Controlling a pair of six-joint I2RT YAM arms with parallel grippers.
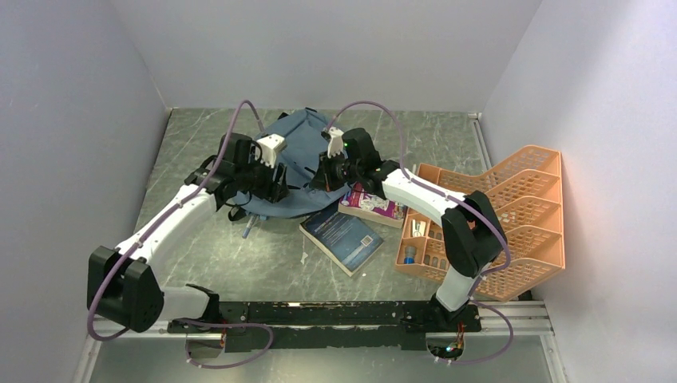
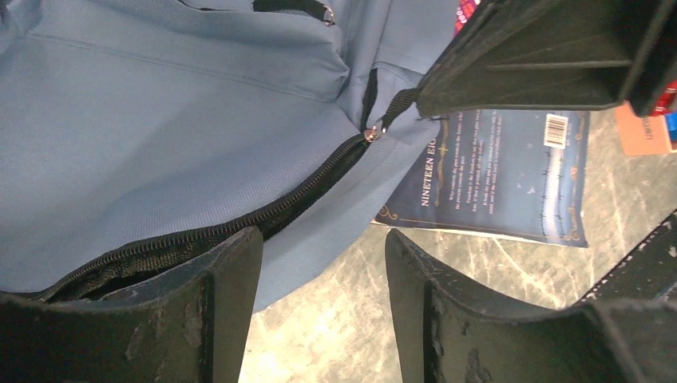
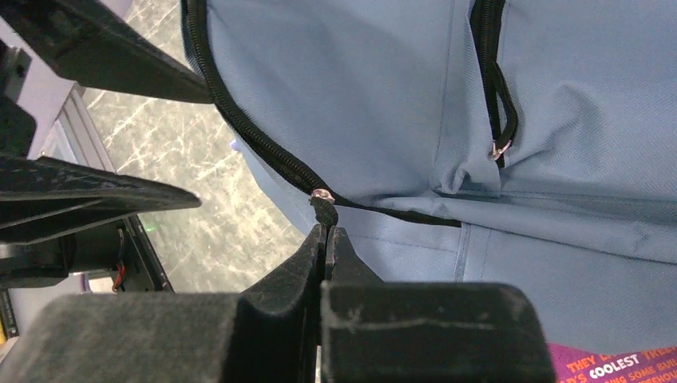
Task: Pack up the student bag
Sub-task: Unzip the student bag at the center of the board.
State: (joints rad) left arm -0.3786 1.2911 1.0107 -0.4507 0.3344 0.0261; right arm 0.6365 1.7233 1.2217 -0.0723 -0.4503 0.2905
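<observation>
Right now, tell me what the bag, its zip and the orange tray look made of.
Student bag: woven fabric, matt blue-grey; fine weave and soft folds show. Zip: black teeth, probably plastic; its slider ring glints like metal. Orange tray: moulded plastic, by its rigid lattice walls.

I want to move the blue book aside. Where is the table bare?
Bare table lies on the near side of the backpack, between the left arm and the blue book. Another strip runs along the back wall, between backpack and orange tray. The middle, around the backpack and the book, is crowded.
</observation>
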